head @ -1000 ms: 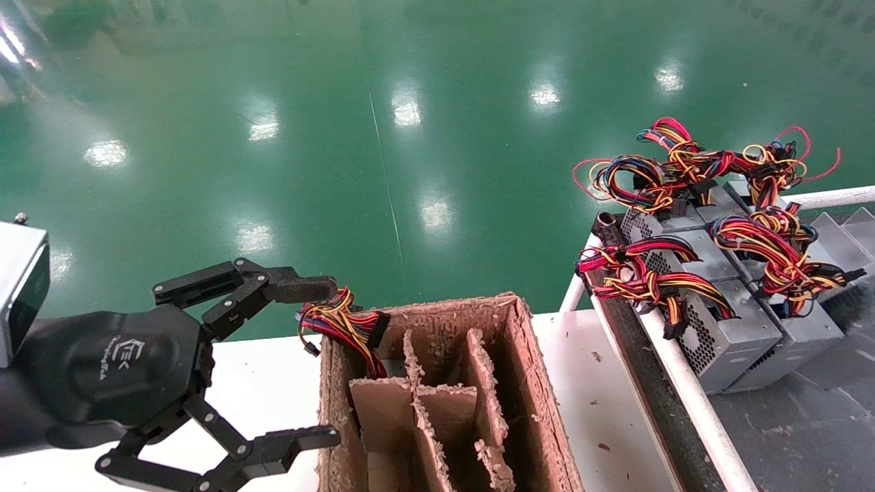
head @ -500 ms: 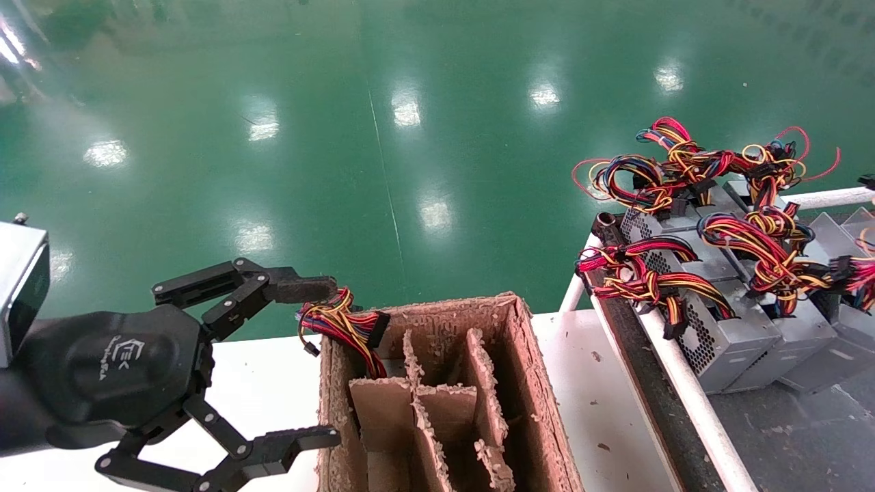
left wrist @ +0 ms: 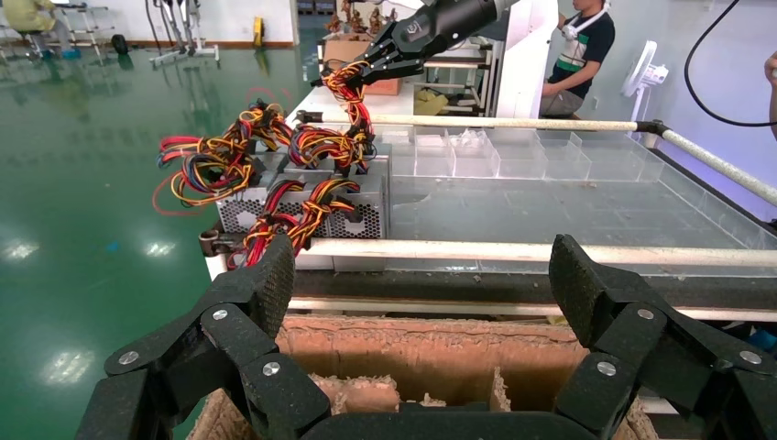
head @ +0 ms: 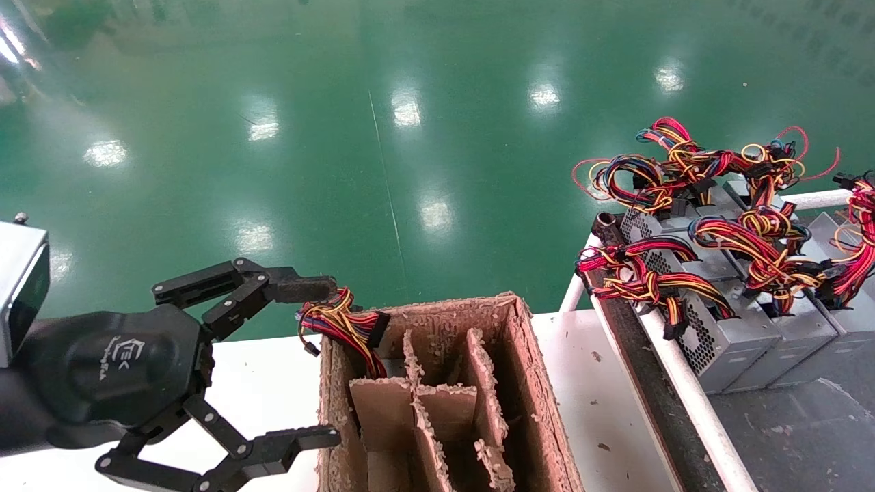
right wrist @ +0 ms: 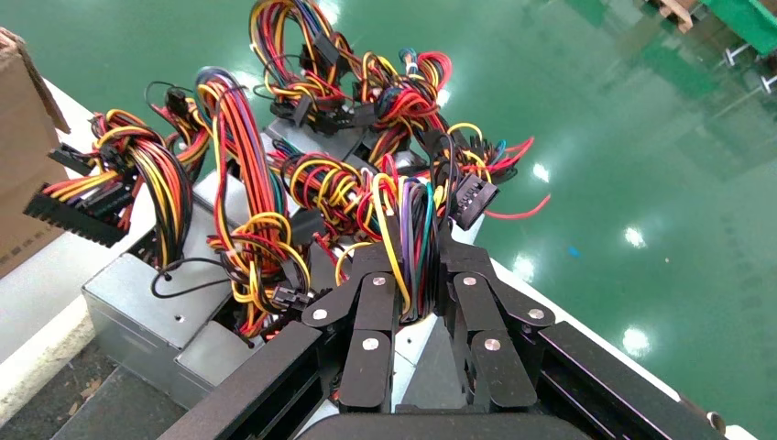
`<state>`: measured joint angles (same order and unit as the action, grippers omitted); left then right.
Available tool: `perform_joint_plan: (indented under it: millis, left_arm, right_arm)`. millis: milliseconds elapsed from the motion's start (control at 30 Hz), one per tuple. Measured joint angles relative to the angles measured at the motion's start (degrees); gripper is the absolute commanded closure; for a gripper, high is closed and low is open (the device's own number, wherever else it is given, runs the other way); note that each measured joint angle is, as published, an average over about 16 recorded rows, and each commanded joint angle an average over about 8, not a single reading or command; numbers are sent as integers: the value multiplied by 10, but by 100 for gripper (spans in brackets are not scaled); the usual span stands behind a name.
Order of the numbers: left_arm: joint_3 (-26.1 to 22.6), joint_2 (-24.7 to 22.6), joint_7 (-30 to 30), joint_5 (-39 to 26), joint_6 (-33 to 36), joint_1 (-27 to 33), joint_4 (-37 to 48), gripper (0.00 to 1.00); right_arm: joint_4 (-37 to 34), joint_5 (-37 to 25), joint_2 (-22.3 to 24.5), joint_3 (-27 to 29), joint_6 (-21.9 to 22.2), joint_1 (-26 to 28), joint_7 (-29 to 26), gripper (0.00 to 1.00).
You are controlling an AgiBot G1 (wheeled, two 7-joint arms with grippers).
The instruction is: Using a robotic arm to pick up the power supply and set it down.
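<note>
At frame right, conveyor (head: pixel 683 383) | my right gripper (right wrist: pixel 421 302) pinches a power supply's (head: pixel 844 321) wires (right wrist: pixel 410 229) | left gripper (head: pixel 311 359) wide, idle by box (head: pixel 540 383) | lowering done, only release left.

Left claw (head: pixel 311 362) in full view: a matte black, rounded palm shell stamped with a small white logo, and behind it a silver wrist block (head: pixel 20 287) with a dark glossy face and a screw on top. Two black linkage fingers (head: pixel 239 283) branch off it, flat bars pinned with bright silver screws, each ending in a rough, textured pad. Right claw (right wrist: pixel 417 302) has the same build: black bars, round silver rivets at every joint, slim fingertips. Its arm (left wrist: pixel 440 18) is dark near the wrist.
</note>
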<state>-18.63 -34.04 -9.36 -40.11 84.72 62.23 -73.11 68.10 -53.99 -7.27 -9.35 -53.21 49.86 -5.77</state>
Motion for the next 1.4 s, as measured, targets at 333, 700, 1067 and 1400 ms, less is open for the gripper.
perform_joint_plan:
  millis: [333, 700, 1067, 1400]
  left_arm:
    - [0, 0, 0, 0, 0, 0, 0, 0]
    - [0, 0, 0, 0, 0, 0, 0, 0]
    - [0, 0, 0, 0, 0, 0, 0, 0]
    - [-1, 0, 0, 0, 0, 0, 0, 0]
  right_arm:
    - [-2, 11, 3, 5, -2, 2, -6, 0]
    - [-2, 42, -18, 15, -27, 16, -5, 0]
    - [8, 59, -65, 3, -80, 35, -11, 0]
    - [18, 72, -110, -12, -132, 52, -19, 0]
